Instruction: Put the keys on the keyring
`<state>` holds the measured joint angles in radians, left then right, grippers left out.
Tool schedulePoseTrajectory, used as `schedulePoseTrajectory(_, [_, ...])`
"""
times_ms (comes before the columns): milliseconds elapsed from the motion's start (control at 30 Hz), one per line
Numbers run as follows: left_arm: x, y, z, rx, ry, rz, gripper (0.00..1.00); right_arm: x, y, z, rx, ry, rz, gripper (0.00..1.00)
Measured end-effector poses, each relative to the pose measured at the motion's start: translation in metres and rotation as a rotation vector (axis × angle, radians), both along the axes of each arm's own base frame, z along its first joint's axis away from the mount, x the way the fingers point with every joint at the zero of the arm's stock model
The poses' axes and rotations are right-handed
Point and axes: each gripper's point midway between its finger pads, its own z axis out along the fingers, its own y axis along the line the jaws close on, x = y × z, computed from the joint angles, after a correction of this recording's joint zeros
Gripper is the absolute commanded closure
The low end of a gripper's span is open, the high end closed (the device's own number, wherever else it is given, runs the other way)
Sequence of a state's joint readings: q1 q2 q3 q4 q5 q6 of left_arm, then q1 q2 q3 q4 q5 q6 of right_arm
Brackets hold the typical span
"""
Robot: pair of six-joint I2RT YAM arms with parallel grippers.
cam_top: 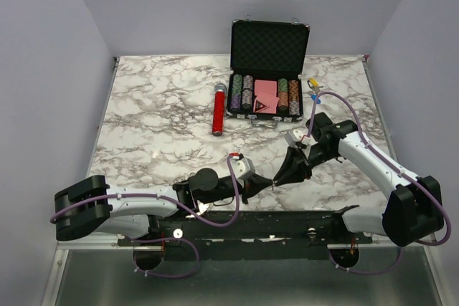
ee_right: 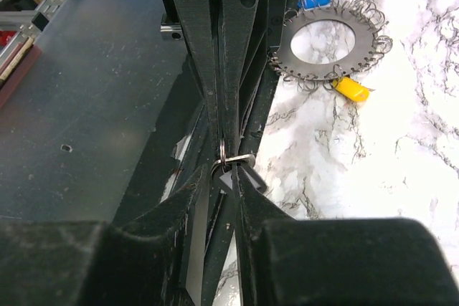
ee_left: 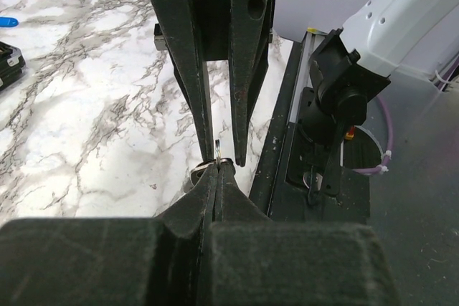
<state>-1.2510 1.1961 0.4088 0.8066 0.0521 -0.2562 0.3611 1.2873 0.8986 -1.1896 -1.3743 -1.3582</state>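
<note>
The left gripper [ee_left: 214, 184] is clenched on a small key [ee_left: 216, 157] above the near counter [cam_top: 158, 127] edge, apparently to present it tip-to-tip to the right gripper [ee_right: 228, 188], whose grip cannot be told. The keyring [ee_right: 358, 42] lies on the table, well apart.

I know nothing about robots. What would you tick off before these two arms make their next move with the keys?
1. Hold of the left gripper on the small silver piece: shut on it, ok.
2. Hold of the right gripper on that piece: its tips meet it, closure cannot tell.
3. Is the piece a key: too small, cannot tell.
4. The keyring at the tips: it lies flat on the marble table, apart from both grippers, not ok.
5. Room around the tips: the red cylinder and the poker chip case stand well away, ok.
</note>
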Motion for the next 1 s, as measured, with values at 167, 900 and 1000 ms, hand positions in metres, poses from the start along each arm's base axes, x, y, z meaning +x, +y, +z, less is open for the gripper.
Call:
schedulePoseTrajectory(167, [0.0000, -0.0004, -0.0017, 0.004, 0.001, 0.000, 1.00, -0.0001, 0.0002, 0.0005, 0.003, 0.001, 0.000, 0.76])
schedulePoseTrajectory(900, [-0.0003, 0.0003, -0.0037, 0.004, 0.005, 0.000, 1.00, 0.0011, 0.0006, 0.0005, -0.001, 0.009, -0.005, 0.99])
schedulePoseTrajectory(1000, [-0.0003, 0.0003, -0.0036, 0.003, 0.005, 0.000, 1.00, 0.0011, 0.0006, 0.0005, -0.002, 0.011, -0.005, 0.99])
